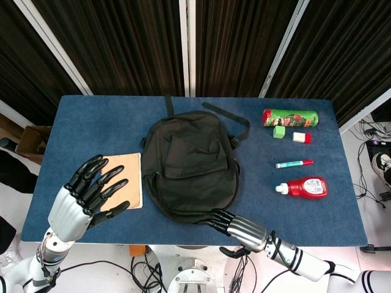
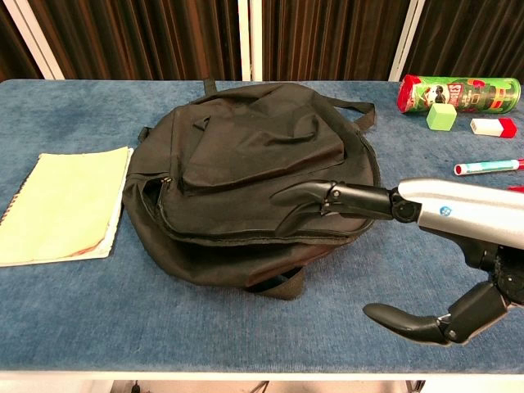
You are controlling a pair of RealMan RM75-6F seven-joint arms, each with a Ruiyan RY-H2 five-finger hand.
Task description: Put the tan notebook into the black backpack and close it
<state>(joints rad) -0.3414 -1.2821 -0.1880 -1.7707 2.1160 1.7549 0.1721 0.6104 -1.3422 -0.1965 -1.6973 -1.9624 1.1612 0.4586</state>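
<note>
Tan notebook [image 1: 124, 177] flat, closed, just left of floppy black backpack [image 1: 189, 165] lying mid-table.

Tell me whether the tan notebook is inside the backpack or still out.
Out. The tan notebook lies flat and closed on the blue table, beside the black backpack, under the left hand.

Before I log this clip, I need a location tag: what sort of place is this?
Probably a robot lab or test room: a table covered in blue cloth, dark curtains behind it, and loose cables on the floor.
</note>
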